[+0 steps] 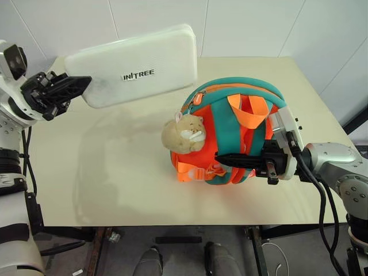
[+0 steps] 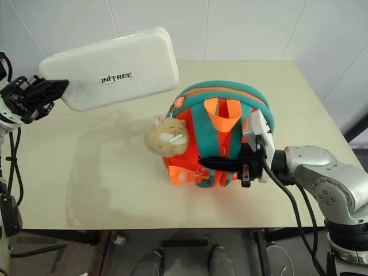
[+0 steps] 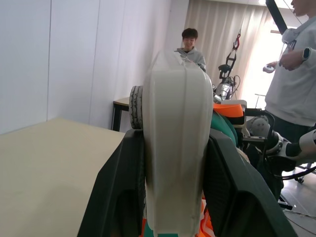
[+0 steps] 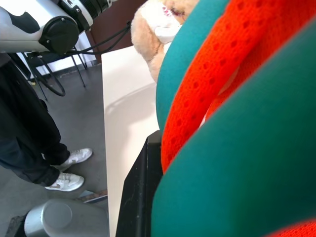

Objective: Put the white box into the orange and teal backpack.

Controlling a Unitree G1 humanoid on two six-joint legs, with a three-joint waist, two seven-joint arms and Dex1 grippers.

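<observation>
The white box (image 1: 135,66), with dark lettering on its lid, hangs tilted in the air over the table's far left part. My left gripper (image 1: 75,86) is shut on its left end; in the left wrist view the box (image 3: 175,148) stands edge-on between the black fingers (image 3: 118,197). The orange and teal backpack (image 1: 230,132) stands on the table to the right of the middle, with a tan plush charm (image 1: 183,133) on its left side. My right gripper (image 1: 227,159) reaches in from the right, shut on a strap at the backpack's near, lower side (image 4: 247,163).
The beige table (image 1: 115,172) has bare surface to the left of and in front of the backpack. A white wall runs behind it. Two people (image 3: 190,44) (image 3: 294,74) stand beyond the table, and a person's legs and shoes (image 4: 64,170) are beside its edge.
</observation>
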